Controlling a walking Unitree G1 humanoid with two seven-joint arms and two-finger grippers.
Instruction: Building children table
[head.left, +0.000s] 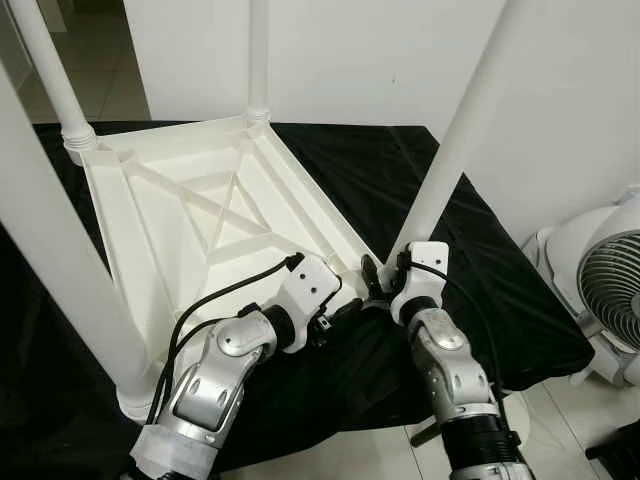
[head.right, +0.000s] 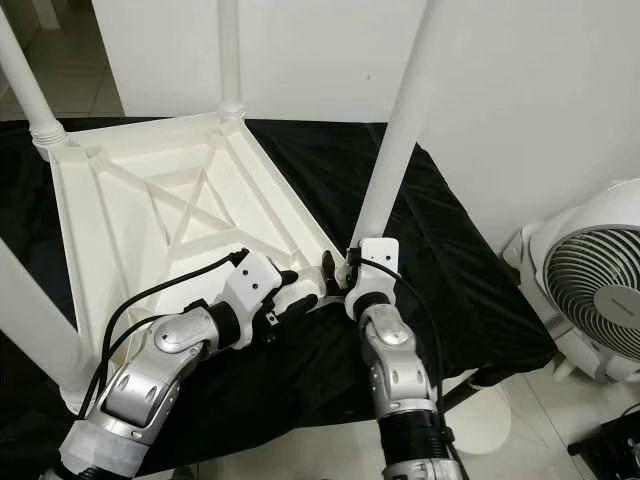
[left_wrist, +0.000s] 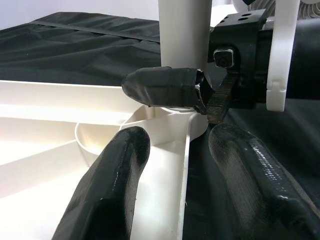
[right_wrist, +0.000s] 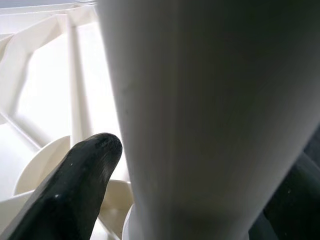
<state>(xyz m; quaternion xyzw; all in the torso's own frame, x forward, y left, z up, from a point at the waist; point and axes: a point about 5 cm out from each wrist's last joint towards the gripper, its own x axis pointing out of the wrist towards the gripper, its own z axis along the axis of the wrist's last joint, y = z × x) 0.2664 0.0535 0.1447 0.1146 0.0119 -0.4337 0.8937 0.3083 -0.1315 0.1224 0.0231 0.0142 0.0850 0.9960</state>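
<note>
Children's table top (head.left: 200, 225), white plastic, lies upside down on a black cloth (head.left: 470, 250) spread over a low platform, its ribbed underside facing up. Three legs stand upright in their corner sockets: one at the far left corner (head.left: 45, 70), one at the far corner (head.left: 258, 60), one at the near left corner (head.left: 60, 300). The fourth leg (head.left: 460, 130) stands at the near right corner, leaning a little toward the wall and apparently not yet fully seated.

The right gripper (head.left: 385, 275) is open around the foot of that fourth leg, one black finger (right_wrist: 75, 180) on the tabletop side, the other on the cloth side, just above the socket. The left gripper (head.left: 350, 305) hovers beside the same corner with its fingers (left_wrist: 110, 185) spread apart, straddling the tabletop's rim and holding nothing.

By the look of it, assembly is in its last stage: what remains is to straighten and drive home this final leg, then turn the table onto its feet. A white fan (head.left: 610, 290) stands on the tiled floor (head.left: 370, 455) off the cloth's right edge.
</note>
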